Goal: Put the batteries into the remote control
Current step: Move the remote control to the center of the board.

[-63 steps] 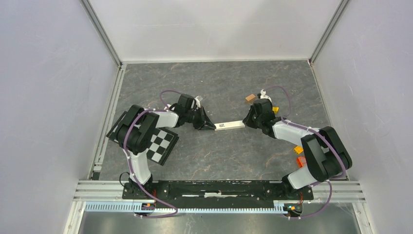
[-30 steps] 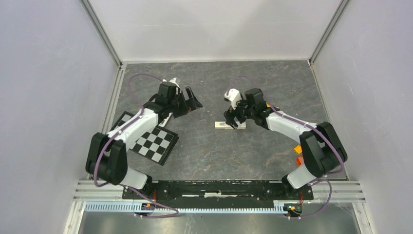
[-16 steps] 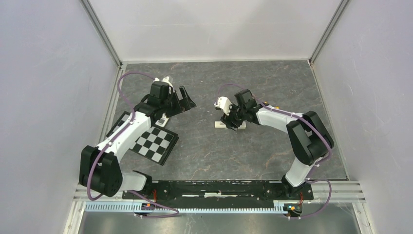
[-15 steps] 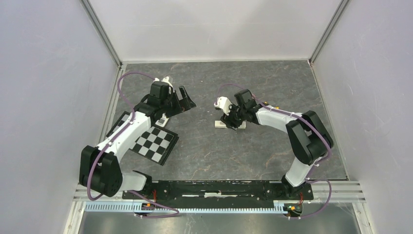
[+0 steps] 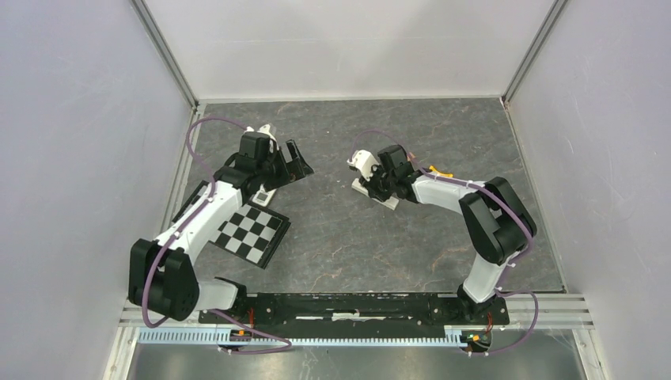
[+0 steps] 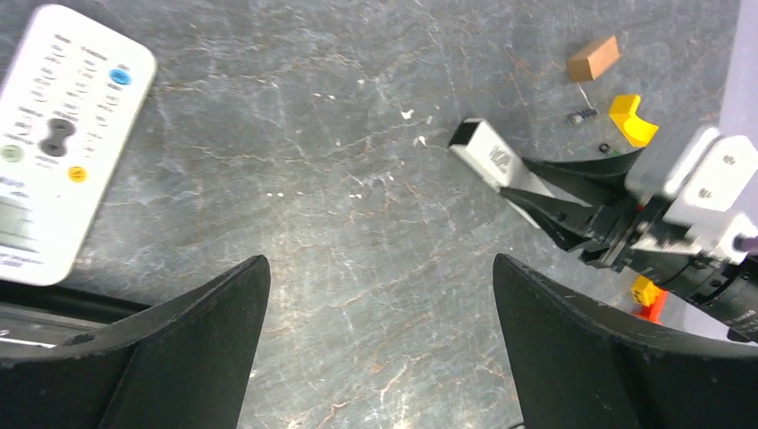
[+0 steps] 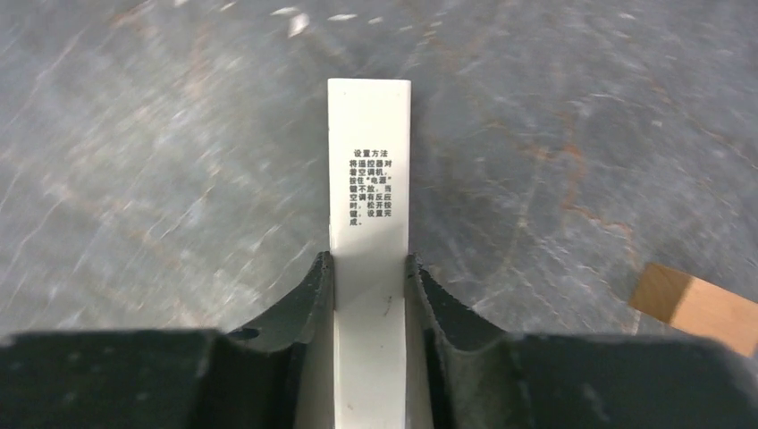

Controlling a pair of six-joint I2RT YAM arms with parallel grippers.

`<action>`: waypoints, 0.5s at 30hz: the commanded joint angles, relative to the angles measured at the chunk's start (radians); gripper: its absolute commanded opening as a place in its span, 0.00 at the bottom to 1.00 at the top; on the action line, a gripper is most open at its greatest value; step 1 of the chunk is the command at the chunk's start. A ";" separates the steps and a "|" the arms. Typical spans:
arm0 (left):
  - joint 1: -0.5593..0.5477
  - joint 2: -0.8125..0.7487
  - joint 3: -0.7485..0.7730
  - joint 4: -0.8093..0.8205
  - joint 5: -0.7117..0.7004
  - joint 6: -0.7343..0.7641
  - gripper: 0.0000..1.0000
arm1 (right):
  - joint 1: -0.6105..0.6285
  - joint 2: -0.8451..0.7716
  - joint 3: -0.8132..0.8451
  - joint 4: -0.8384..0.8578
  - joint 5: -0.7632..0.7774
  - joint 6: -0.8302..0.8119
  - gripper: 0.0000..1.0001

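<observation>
The remote control [image 6: 63, 134] lies face up, white with small buttons, at the left of the left wrist view; from above only a white bit of it [image 5: 263, 192] shows beside the left arm. My left gripper [image 6: 382, 264] hangs wide open over bare table to its right. My right gripper [image 7: 368, 259] is shut on a narrow white bar [image 7: 368, 170] with printed text, both fingers pressed against its long sides. The bar's free end [image 6: 487, 152] points toward the left arm. One tiny dark cylinder [image 6: 581, 114], possibly a battery, lies by the brown block.
A brown block [image 6: 593, 58] and a yellow curved piece [image 6: 630, 119] sit behind the right gripper. Small orange pieces [image 6: 645, 295] lie near the right arm. A checkerboard card [image 5: 253, 233] lies front left. White walls enclose the table on three sides.
The right fingers have closed onto the white bar, which has turned and shifted slightly toward the back. The left arm has drawn a little to the left and opened.
</observation>
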 commanded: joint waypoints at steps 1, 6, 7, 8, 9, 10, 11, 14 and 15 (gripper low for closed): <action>0.024 -0.055 0.027 -0.049 -0.156 0.092 1.00 | 0.000 0.027 0.012 0.252 0.182 0.220 0.22; 0.070 -0.070 0.035 -0.070 -0.225 0.103 1.00 | -0.001 0.100 0.108 0.346 0.301 0.358 0.24; 0.078 -0.064 0.039 -0.068 -0.222 0.098 1.00 | 0.000 0.127 0.143 0.351 0.321 0.378 0.25; 0.082 -0.057 0.041 -0.063 -0.224 0.094 1.00 | 0.000 0.151 0.177 0.347 0.345 0.405 0.26; 0.088 -0.042 0.045 -0.062 -0.225 0.087 1.00 | -0.001 0.186 0.220 0.338 0.361 0.426 0.26; 0.094 -0.029 0.050 -0.063 -0.221 0.078 1.00 | -0.002 0.217 0.258 0.323 0.375 0.437 0.27; 0.104 -0.010 0.054 -0.061 -0.212 0.058 1.00 | -0.001 0.250 0.298 0.311 0.394 0.472 0.27; 0.134 0.060 0.079 -0.041 -0.144 -0.003 1.00 | -0.004 0.333 0.404 0.256 0.436 0.519 0.29; 0.135 0.088 0.093 -0.034 -0.139 -0.010 1.00 | -0.005 0.358 0.434 0.226 0.449 0.528 0.31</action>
